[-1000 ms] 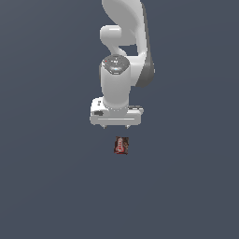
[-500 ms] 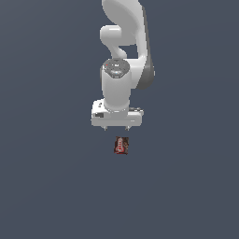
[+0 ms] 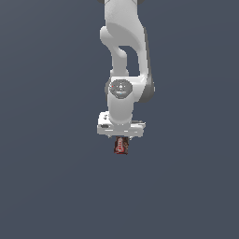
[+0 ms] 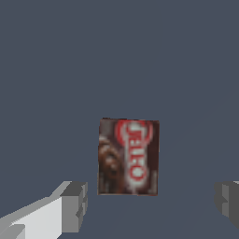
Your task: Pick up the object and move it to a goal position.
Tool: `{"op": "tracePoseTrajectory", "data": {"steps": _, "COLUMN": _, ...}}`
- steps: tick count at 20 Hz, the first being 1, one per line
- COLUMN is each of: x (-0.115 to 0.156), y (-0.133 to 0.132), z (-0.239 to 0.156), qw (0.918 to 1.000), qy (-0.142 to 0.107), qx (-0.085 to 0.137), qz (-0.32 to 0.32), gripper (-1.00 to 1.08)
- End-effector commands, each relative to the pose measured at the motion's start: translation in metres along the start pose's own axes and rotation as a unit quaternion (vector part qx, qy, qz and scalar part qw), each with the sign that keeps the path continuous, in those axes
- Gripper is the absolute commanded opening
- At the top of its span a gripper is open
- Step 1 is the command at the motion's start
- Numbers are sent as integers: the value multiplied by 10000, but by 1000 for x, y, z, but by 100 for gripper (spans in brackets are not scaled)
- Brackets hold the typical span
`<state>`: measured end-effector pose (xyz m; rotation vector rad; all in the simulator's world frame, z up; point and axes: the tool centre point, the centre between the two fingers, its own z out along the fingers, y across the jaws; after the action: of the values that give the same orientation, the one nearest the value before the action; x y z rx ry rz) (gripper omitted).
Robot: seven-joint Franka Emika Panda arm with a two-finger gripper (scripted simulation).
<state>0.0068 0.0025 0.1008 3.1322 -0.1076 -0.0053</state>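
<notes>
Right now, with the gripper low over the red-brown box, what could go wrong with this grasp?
1. In the wrist view the box lies between the two open fingers but nearer one of them; that finger may touch first and push it sideways.
2. In the exterior view the gripper hides the top of the box, so the remaining height is hard to judge; closing too early might only pinch its upper edge.

Plain dk grey-blue floor (image 3: pixel 46 186), sm red-brown box (image 3: pixel 121 145) lying on it
</notes>
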Motion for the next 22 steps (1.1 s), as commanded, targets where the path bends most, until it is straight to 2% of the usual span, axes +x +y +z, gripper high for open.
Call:
{"op": "tracePoseTrajectory", "data": {"steps": 1, "x": 1, "y": -4, "z": 15, "qw": 9999, "qy": 9, "qx": 17, "qz": 106, "gripper": 100}}
{"op": "tracePoseTrajectory", "data": {"steps": 14, "x": 2, "y": -9, "z": 39, "qw": 9997, "qy": 7, "qx": 36, "qz": 228, "gripper": 100}}
{"op": "tracePoseTrajectory", "data": {"steps": 22, "x": 1, "y": -9, "z": 75, "qw": 9997, "qy": 13, "qx": 38, "qz": 241, "gripper": 100}}
